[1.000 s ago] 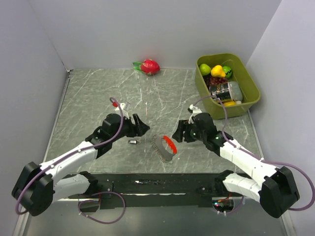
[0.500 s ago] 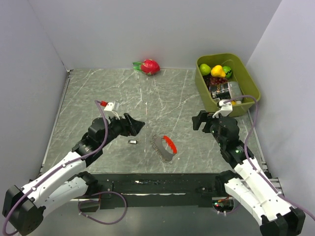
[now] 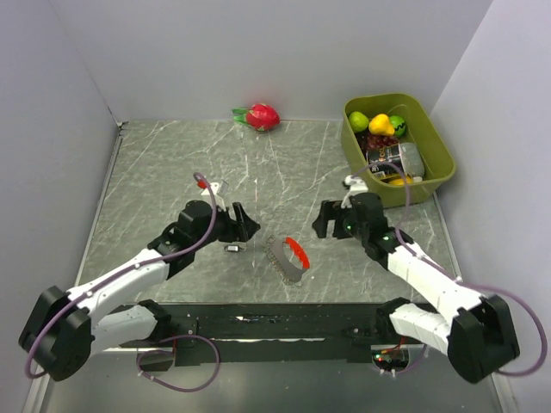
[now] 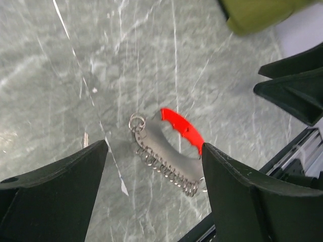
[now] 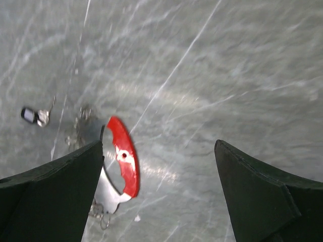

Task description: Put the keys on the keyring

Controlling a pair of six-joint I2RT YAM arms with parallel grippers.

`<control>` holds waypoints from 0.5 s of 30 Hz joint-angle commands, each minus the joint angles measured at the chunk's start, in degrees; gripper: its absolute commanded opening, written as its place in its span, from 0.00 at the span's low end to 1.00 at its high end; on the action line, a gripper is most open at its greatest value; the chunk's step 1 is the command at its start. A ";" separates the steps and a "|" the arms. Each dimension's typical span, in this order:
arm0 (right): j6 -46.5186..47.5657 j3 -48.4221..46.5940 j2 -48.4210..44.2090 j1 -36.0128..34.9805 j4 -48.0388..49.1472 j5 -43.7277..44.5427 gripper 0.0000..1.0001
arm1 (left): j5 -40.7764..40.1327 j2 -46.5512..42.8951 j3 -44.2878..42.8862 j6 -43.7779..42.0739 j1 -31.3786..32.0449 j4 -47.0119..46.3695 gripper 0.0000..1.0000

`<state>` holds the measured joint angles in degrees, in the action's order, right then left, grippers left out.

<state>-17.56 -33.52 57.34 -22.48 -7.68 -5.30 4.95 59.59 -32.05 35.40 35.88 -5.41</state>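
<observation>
The keyring [image 3: 289,256], a red crescent on a silvery chain, is seen lying flat near the near edge of the table [image 3: 172,163], with the small dark key [image 3: 232,248] just to its left, apart from it. The left gripper [image 3: 246,222], by the key, and the right gripper [image 3: 322,222], right of the ring, are spread wide with nothing held. Pick-up is judged to be in hand: a grasp on the red crescent is called for next.

A robotics lab cell: plain grey walls [image 3: 258,52] box in a marble-patterned table [image 3: 164,163] edged by a black mounting rail [image 3: 284,325].
</observation>
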 commanded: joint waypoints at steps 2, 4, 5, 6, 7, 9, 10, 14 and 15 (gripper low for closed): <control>-0.63 -4.36 6.37 -6.16 2.85 -3.13 0.96 | 3.22 5.17 -2.31 0.64 -0.02 -2.94 0.82; -1.07 -5.50 9.53 -8.18 4.16 -4.36 0.94 | 3.14 6.58 -2.49 0.81 -0.02 -3.29 0.81; -1.51 -5.68 10.50 -8.54 4.69 -5.06 0.92 | 3.22 7.72 -2.40 1.07 -0.11 -3.55 0.81; -1.95 -6.29 12.51 -8.98 5.30 -5.77 0.88 | 3.66 8.25 -2.14 1.34 -0.28 -4.43 0.81; -2.30 -6.82 13.58 -9.86 5.66 -6.82 0.86 | 3.92 8.61 -1.96 1.69 -0.37 -4.96 0.81; -2.91 -8.31 16.73 -10.82 6.89 -8.14 0.81 | 6.72 9.92 -1.17 2.31 -1.60 -7.23 0.81; -3.18 -8.93 17.79 -11.44 7.07 -8.49 0.80 | 7.70 10.36 -0.82 2.66 -2.04 -8.12 0.81; -4.32 -13.14 24.03 -14.34 7.42 -11.30 0.70 | 12.62 12.38 0.24 3.71 -5.29 -11.72 0.80; -4.58 -13.94 26.57 -14.69 7.42 -11.83 0.69 | 13.76 12.48 0.76 4.15 -5.90 -12.69 0.80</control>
<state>-20.56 -42.33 79.05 -35.05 -3.40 -13.54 12.29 71.00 -32.10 37.34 32.36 -10.92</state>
